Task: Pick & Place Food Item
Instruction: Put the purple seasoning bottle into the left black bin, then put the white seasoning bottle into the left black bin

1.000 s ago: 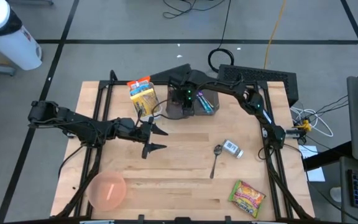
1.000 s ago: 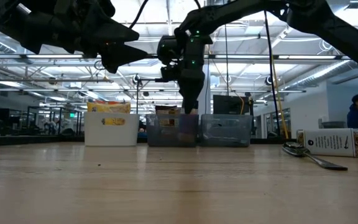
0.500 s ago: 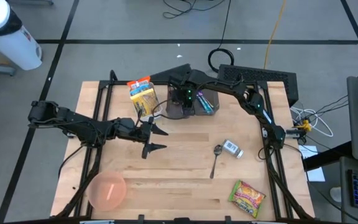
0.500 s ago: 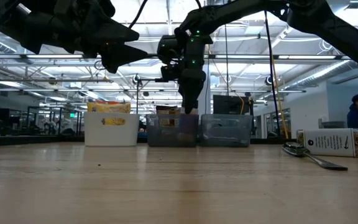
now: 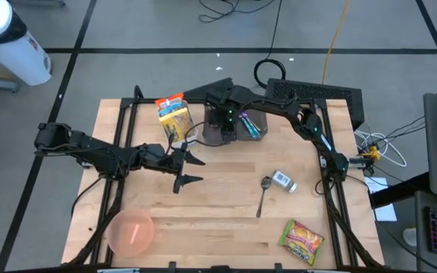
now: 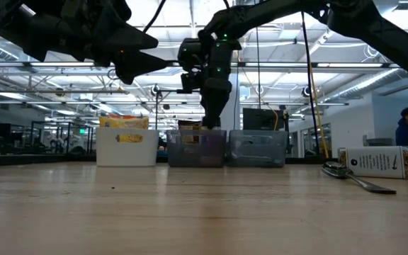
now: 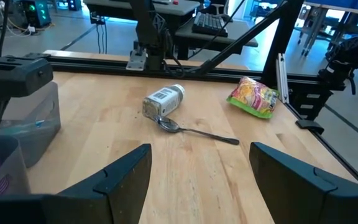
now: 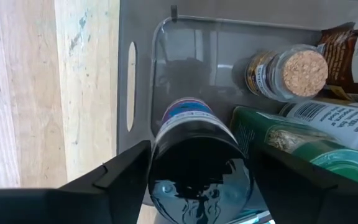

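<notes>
The right tool [image 5: 222, 121] hangs over the grey translucent plastic bin [image 5: 220, 133] at the far middle of the light wooden desk [image 5: 218, 220], pointing straight down into it. In the right wrist view a dark round jar with a blue-and-purple label [image 8: 197, 158] stands upright between the two dark fingers [image 8: 126, 171], inside the bin; the fingers flank it with a sliver of space on each side, so the tool looks parted and whether it touches the jar cannot be told. Just beside the jar in the same bin lie a green-labelled bottle [image 8: 291, 146], a small cork-topped glass jar [image 8: 294, 73] and a brown packet [image 8: 353, 53]. The left tool [image 5: 190, 168] hovers over the desk's middle left, its fingers spread wide and holding nothing. Well apart, toward the right, a metal spoon [image 5: 263, 194] lies just beside a small white-labelled bottle [image 5: 282, 180] on its side.
</notes>
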Action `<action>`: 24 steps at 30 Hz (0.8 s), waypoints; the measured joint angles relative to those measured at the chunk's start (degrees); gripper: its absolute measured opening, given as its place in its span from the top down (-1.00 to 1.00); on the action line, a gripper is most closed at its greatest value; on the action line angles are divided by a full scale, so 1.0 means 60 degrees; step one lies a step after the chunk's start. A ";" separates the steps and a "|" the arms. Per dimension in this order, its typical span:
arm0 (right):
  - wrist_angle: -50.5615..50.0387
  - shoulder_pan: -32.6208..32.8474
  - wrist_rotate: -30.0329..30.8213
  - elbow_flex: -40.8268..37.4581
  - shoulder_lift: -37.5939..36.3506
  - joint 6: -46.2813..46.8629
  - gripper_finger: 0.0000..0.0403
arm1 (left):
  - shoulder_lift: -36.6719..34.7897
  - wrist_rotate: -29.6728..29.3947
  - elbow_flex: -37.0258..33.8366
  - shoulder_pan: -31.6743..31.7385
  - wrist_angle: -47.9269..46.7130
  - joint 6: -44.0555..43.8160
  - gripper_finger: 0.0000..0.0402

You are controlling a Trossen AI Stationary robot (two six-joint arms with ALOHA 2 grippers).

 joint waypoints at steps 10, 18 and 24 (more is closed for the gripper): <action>-0.0047 0.0370 0.0094 0.0000 -0.0229 -0.0166 -0.27 | 0.0000 -0.0004 0.0000 0.0000 -0.0042 -0.0004 -0.36; 0.0159 0.0704 0.1768 0.0004 -0.1312 -0.0517 -0.27 | 0.0000 -0.0021 0.0004 0.0007 0.0128 -0.0007 -0.36; 0.1053 0.0802 0.1807 0.0002 -0.2412 0.0098 -0.27 | 0.0000 -0.0031 0.0004 0.0063 0.0322 -0.0039 -0.36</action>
